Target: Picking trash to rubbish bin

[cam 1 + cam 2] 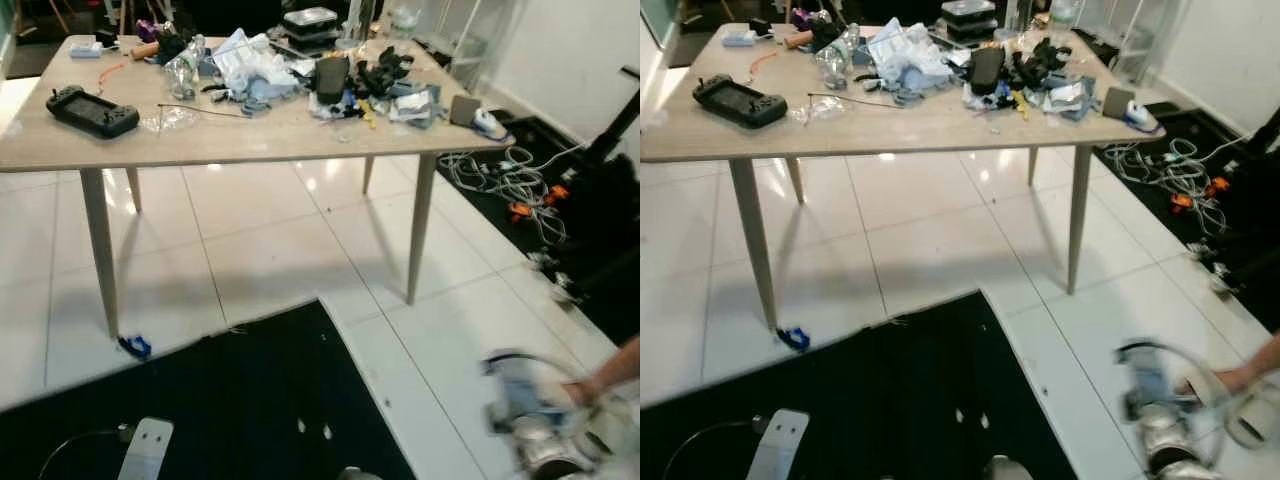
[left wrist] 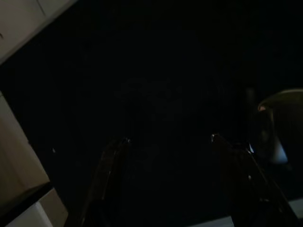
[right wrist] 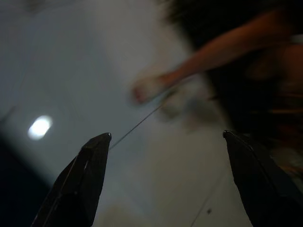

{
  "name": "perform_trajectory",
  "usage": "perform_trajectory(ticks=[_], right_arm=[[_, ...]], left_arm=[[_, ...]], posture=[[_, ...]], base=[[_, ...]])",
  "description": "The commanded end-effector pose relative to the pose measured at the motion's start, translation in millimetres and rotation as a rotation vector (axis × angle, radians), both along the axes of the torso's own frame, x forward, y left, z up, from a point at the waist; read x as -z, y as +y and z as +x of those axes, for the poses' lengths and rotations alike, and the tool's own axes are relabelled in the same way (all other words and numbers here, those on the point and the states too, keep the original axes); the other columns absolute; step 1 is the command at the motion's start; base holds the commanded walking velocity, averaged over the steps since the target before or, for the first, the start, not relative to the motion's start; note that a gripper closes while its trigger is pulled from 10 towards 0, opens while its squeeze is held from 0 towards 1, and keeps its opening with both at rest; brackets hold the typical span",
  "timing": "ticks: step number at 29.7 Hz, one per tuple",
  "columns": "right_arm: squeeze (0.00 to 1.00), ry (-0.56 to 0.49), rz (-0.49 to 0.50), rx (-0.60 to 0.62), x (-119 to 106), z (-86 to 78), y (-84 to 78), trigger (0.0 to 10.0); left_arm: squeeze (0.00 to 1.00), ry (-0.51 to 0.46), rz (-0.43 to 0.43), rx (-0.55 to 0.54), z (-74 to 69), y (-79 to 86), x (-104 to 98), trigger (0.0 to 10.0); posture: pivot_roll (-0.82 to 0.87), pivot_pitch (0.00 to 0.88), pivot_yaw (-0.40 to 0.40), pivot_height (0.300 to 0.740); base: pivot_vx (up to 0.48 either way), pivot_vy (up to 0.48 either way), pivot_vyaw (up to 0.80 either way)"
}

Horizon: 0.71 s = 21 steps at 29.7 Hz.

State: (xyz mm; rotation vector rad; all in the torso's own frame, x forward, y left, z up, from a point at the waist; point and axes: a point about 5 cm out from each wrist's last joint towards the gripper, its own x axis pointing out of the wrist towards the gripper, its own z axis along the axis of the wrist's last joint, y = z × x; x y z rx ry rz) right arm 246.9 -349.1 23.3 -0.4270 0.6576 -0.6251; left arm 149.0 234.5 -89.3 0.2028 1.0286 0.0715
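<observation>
A heap of crumpled white and blue wrappers (image 1: 255,65) lies on the wooden table (image 1: 250,140), beside a clear plastic bottle (image 1: 183,65) and dark clutter (image 1: 385,72). My right arm (image 1: 535,420) is a blur low over the white tiles at the lower right, far from the table. A person's hand (image 1: 600,385) reaches in beside it. In the right wrist view my right gripper (image 3: 166,135) is open, with the blurred person's hand (image 3: 147,87) beyond it. My left gripper (image 2: 168,138) hangs open over the dark mat.
A black handheld game console (image 1: 92,110) sits on the table's left part. A black mat (image 1: 250,400) covers the near floor, with a small blue scrap (image 1: 135,346) by a table leg. Tangled cables (image 1: 510,180) and dark equipment lie to the right.
</observation>
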Motion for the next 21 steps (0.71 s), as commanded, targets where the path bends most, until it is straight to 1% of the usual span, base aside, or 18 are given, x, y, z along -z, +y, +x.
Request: perform_trajectory(ticks=[1, 3, 4, 6, 7, 8, 9, 10, 11, 12, 14, 16, 17, 18, 19, 20, 21], right_arm=[[0.0, -0.056, -0.038, 0.07, -12.8, 3.4, -10.3, 10.0], [0.0, -0.159, -0.115, 0.136, -44.7, 13.2, -30.9, 10.0], [0.0, -0.159, -0.115, 0.136, -44.7, 13.2, -30.9, 10.0], [0.0, -0.275, -0.182, 0.178, -77.8, 23.1, -46.0, 10.0], [0.0, -0.35, -0.208, 0.177, -96.8, 30.6, -50.1, 10.0], [0.0, -0.396, -0.222, 0.172, -108.4, 35.2, -51.8, 10.0], [0.0, -0.396, -0.222, 0.172, -108.4, 35.2, -51.8, 10.0], [0.0, -0.469, -0.197, 0.14, -120.7, 43.7, -49.1, 10.0], [0.0, -0.469, -0.197, 0.14, -120.7, 43.7, -49.1, 10.0], [0.0, -0.592, -0.103, 0.032, -135.0, 59.8, -36.4, 10.0], [0.0, -0.751, 0.006, -0.172, -157.2, 82.8, -9.8, 10.0], [0.0, -0.751, 0.006, -0.172, -157.2, 82.8, -9.8, 10.0], [0.0, -0.811, 0.064, -0.302, -166.7, 94.4, 10.0, 10.0], [0.0, -0.811, 0.064, -0.302, -166.7, 94.4, 10.0, 10.0], [0.0, -0.863, 0.127, -0.475, -178.0, 108.8, 41.6, 10.0], [0.0, -0.873, 0.139, -0.507, -180.3, 111.7, 48.9, 10.0], [0.0, -0.875, 0.151, -0.517, -180.1, 113.3, 52.5, 10.0]], left_arm=[[0.0, 0.004, -0.004, -0.002, -4.0, -2.4, 2.0, 10.0], [0.0, 0.001, 0.0, 0.006, -3.5, -2.5, 1.8, 10.0], [0.0, 0.001, 0.0, 0.006, -3.5, -2.5, 1.8, 10.0], [0.0, 0.005, 0.001, 0.018, -3.6, -2.6, 1.9, 10.0], [0.0, 0.012, -0.003, 0.022, -4.3, -2.6, 2.2, 10.0], [0.0, 0.016, -0.006, 0.024, -4.7, -2.6, 2.4, 10.0], [0.0, 0.016, -0.006, 0.024, -4.7, -2.6, 2.4, 10.0], [0.0, 0.024, -0.008, 0.031, -5.1, -2.8, 2.7, 10.0], [0.0, 0.024, -0.008, 0.031, -5.1, -2.8, 2.7, 10.0], [0.0, 0.034, -0.01, 0.042, -5.7, -3.0, 3.0, 10.0], [0.0, 0.052, -0.012, 0.063, -6.8, -3.1, 3.6, 10.0], [0.0, 0.052, -0.012, 0.063, -6.8, -3.1, 3.6, 10.0], [0.0, 0.063, -0.012, 0.084, -7.2, -3.3, 3.9, 10.0], [0.0, 0.063, -0.012, 0.084, -7.2, -3.3, 3.9, 10.0], [0.0, 0.08, -0.011, 0.116, -7.7, -3.7, 4.3, 10.0], [0.0, 0.085, -0.011, 0.123, -7.9, -3.8, 4.4, 10.0], [0.0, 0.088, -0.011, 0.127, -8.0, -3.9, 4.5, 10.0]], posture=[[0.0, 0.091, -0.032, 0.74], [0.0, 0.091, -0.032, 0.74], [0.0, 0.091, -0.032, 0.74], [-0.01, 0.1, -0.027, 0.74], [-0.01, 0.102, -0.024, 0.74], [-0.01, 0.102, -0.024, 0.74], [-0.01, 0.102, -0.024, 0.74], [-0.01, 0.102, -0.024, 0.74], [-0.01, 0.102, -0.024, 0.74], [-0.02, 0.104, -0.023, 0.74], [-0.02, 0.105, -0.02, 0.74], [-0.02, 0.105, -0.02, 0.74], [-0.03, 0.105, -0.017, 0.74], [-0.03, 0.105, -0.017, 0.74], [-0.03, 0.105, -0.017, 0.74], [-0.03, 0.105, -0.017, 0.74], [-0.03, 0.105, -0.017, 0.74]], base=[[0.337, 0.0, 0.0], [0.341, 0.0, 0.0], [0.341, 0.0, 0.0], [0.343, 0.0, 0.0], [0.345, 0.0, 0.0], [0.345, 0.0, 0.0], [0.345, 0.0, 0.0], [0.341, 0.0, 0.0], [0.341, 0.0, 0.0], [0.345, 0.0, 0.0], [0.345, 0.0, 0.0], [0.345, 0.0, 0.0], [0.337, 0.0, 0.0], [0.337, 0.0, 0.0], [0.341, 0.0, 0.0], [0.349, 0.0, 0.0], [0.345, 0.0, 0.0]])
